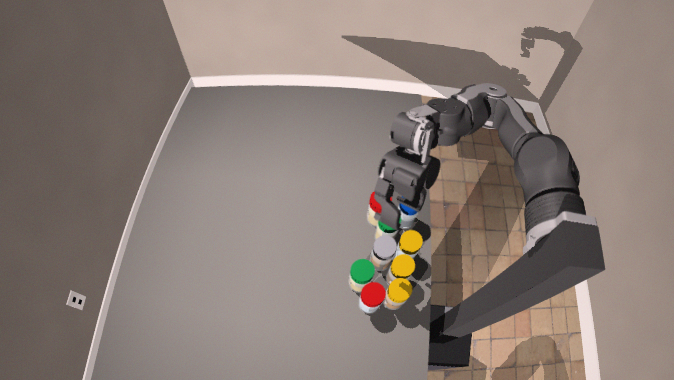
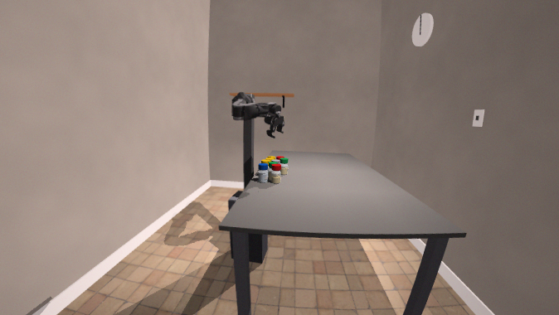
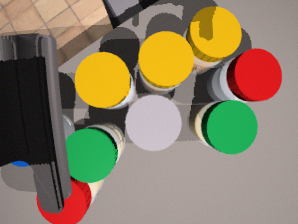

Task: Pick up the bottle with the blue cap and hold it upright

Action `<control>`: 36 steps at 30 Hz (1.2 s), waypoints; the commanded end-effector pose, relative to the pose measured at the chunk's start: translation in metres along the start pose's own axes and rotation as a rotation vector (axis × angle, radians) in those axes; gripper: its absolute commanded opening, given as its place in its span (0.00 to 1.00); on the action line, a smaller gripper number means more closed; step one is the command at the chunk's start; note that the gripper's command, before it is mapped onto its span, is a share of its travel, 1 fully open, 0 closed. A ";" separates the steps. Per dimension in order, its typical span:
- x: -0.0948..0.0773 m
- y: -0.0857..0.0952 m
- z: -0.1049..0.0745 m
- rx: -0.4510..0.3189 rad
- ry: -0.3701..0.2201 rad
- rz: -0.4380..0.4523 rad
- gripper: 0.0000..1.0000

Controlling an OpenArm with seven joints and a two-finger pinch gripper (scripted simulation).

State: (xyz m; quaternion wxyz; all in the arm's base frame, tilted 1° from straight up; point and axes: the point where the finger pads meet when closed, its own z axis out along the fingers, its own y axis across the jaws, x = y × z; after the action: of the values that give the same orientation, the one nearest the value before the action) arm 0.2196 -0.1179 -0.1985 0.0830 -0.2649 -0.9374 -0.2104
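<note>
Top view: the gripper (image 1: 397,210) hangs over the far end of the bunch of bottles on the grey table (image 1: 250,200). Its fingers are partly open and hold nothing. The bottle with the blue cap (image 1: 408,210) stands at the far right corner of the bunch, close to the table's right edge. The arm covers part of it. A bottle with a red cap (image 1: 374,202) stands just to its left, and a bottle with a green cap (image 1: 386,228) stands just next to both.

Exterior view: the gripper (image 2: 275,130) is high above the bottles and touches none of them. All the bottles stand up. The bottle with the blue cap (image 2: 263,172) is at the near left of the bunch from here, with open table on its outer side.

Wrist view: only a small bit of the blue cap (image 3: 19,163) shows, at the left edge behind a dark finger (image 3: 40,129). The gripper is not yet right over it.

I think the job now is to line up and go down. It would be best to slide over until the blue cap sits in the gap between the fingers. One finger should go down on the open side and the other into the thin gap by the red cap. Go down straight and slowly, so the bottles beside it are only nudged and do not fall. Then squeeze the body below the cap and lift straight up.
</note>
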 end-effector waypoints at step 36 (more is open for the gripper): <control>-0.059 -0.022 -0.028 0.002 0.001 0.003 0.45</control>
State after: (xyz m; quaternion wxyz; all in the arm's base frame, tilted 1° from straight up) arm 0.2580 -0.1747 -0.1976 0.0860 -0.2657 -0.9373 -0.2085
